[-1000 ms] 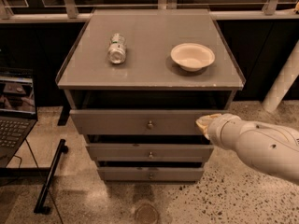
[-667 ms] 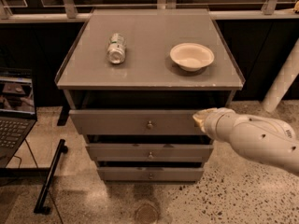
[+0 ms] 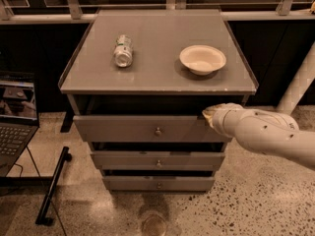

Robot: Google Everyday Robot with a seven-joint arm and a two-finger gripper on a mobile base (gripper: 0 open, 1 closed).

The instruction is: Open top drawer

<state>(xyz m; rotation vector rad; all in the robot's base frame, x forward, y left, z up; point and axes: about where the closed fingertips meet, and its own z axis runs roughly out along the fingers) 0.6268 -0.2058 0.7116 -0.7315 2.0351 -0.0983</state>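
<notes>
The top drawer [image 3: 128, 128] is the widest grey front of the cabinet, with a small round metal knob [image 3: 158, 131] at its centre. A dark gap shows between its upper edge and the cabinet top, and its front stands slightly proud of the two lower drawers. My white arm [image 3: 268, 134] comes in from the right. My gripper [image 3: 210, 113] is at the drawer's upper right edge, right of the knob and a little above it. Its tip is visible at the left end of the arm.
On the cabinet top [image 3: 157, 68] a can [image 3: 123, 50] lies on its side at the left and a white bowl [image 3: 202, 59] stands at the right. Two narrower drawers [image 3: 157, 160] sit below. A laptop [image 3: 15, 117] is on a black stand at the left.
My gripper has moved toward the cabinet and slightly left, from the drawer front's right part to its upper right edge. The drawer, can and bowl have not visibly moved.
</notes>
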